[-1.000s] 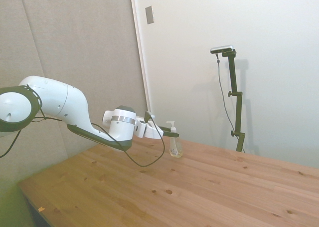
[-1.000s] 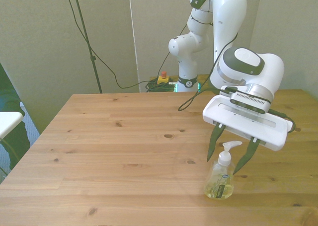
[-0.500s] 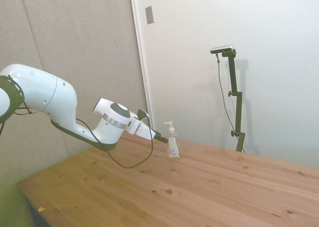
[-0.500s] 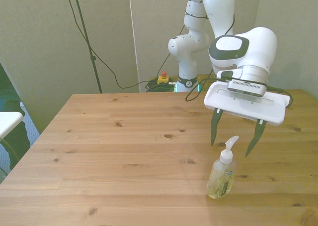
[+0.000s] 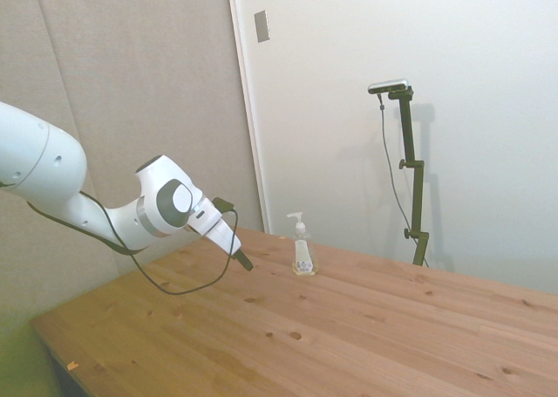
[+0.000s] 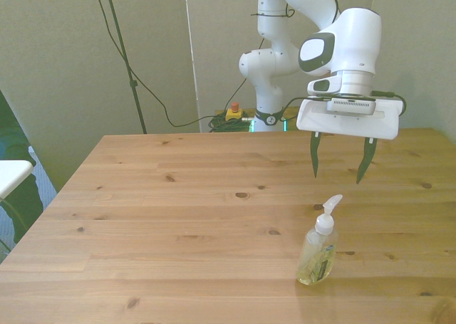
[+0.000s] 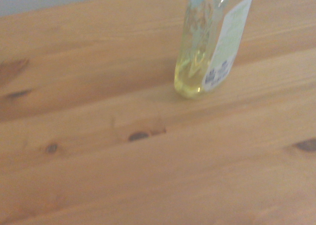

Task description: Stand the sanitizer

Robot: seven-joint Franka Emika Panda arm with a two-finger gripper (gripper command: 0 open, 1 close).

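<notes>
One bottle: only the sanitizer (image 6: 318,253) is seen on the table (image 6: 178,217), standing upright on its base with the white pump nozzle on top.
Sanitizer spot: it's found toward the near edge in the front view, on the front view's right; in the side view (image 5: 302,249) it sits near the table's far edge, close to the wall.
Contents: pale yellowish liquid is visible through the clear plastic, filling the lower part of the bottle.
Label: a small label is seen on the bottle in the wrist view (image 7: 212,42), but the print is too blurred to be read.
Gripper: the gripper (image 6: 340,159) is held in the air above the table, farther back than the bottle and well apart from it; nothing is touched.
Fingers: both dark fingers are spread wide, pointing down, with nothing held between them.
Side view of gripper: the gripper (image 5: 242,259) is seen to the left of the bottle with a clear gap between them, tilted down toward the wood.
Arm: the white arm (image 5: 96,205) is reaching in from the left in the side view, with a black cable (image 5: 187,284) looped under the wrist.
Table: light wood planks with dark knots, and the bottle's base looks to be resting flat on it, though the wrist view is kinda soft.
</notes>
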